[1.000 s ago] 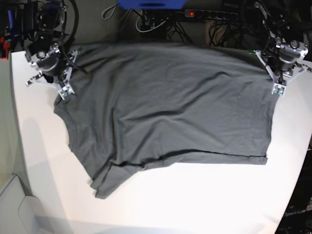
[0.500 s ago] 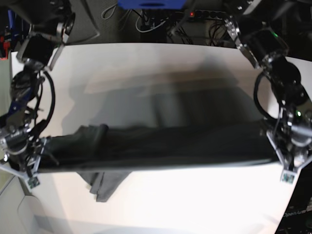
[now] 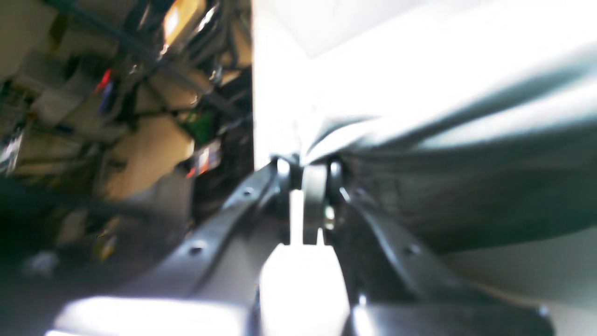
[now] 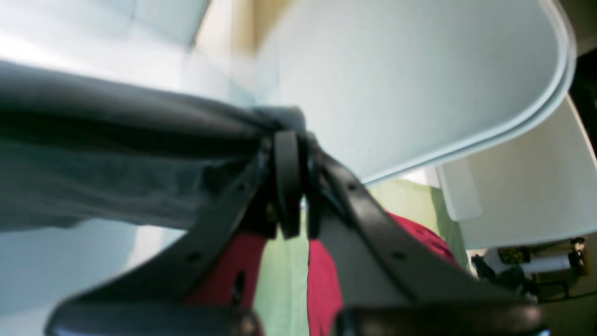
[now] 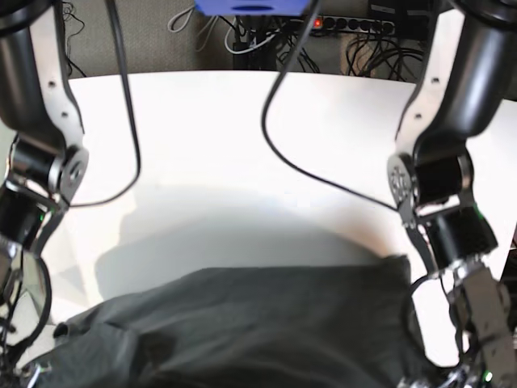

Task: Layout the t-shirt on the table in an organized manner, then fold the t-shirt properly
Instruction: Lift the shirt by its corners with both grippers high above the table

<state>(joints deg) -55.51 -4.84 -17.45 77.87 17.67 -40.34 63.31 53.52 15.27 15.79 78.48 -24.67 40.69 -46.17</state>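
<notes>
The dark grey t-shirt (image 5: 242, 331) is gathered along the near edge of the white table (image 5: 242, 137), stretched between both arms. My left gripper (image 3: 310, 175) is shut on a corner of the t-shirt (image 3: 466, 196), which pulls taut to the right above the table (image 3: 373, 60). My right gripper (image 4: 291, 144) is shut on the other end of the t-shirt (image 4: 116, 154), which stretches to the left near the table's rounded corner (image 4: 419, 84). In the base view both grippers are at the bottom edge and mostly cut off.
Both black arms (image 5: 440, 178) (image 5: 40, 162) reach over the table toward the near side. A black cable (image 5: 323, 178) hangs across the table. A power strip and cables (image 5: 347, 24) lie behind the far edge. A white bin (image 4: 513, 186) stands beside the table.
Both arms have drawn the t-shirt from mid-table to the near edge, and its far edge has come over toward the front. The far part of the table is now bare.
</notes>
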